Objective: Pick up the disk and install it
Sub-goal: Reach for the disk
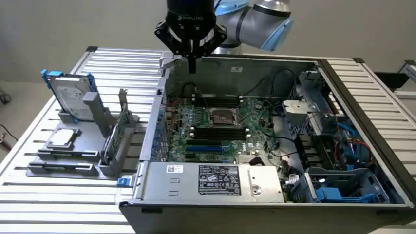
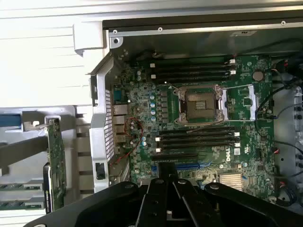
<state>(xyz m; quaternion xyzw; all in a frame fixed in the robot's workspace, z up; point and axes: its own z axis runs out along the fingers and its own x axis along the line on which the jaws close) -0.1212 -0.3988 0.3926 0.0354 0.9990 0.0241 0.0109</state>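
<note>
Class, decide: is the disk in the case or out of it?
Out. The disk stands on edge in the rack beside the case.

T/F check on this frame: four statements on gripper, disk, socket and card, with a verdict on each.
1. The gripper holds the disk. False: it is shut on nothing, above the open computer case.
2. The disk stands upright in the grey rack. True.
3. A cooler covers the CPU socket. False: the socket is uncovered.
4. The green card stands in the rack, to the exterior view's right of the disk. True.
</note>
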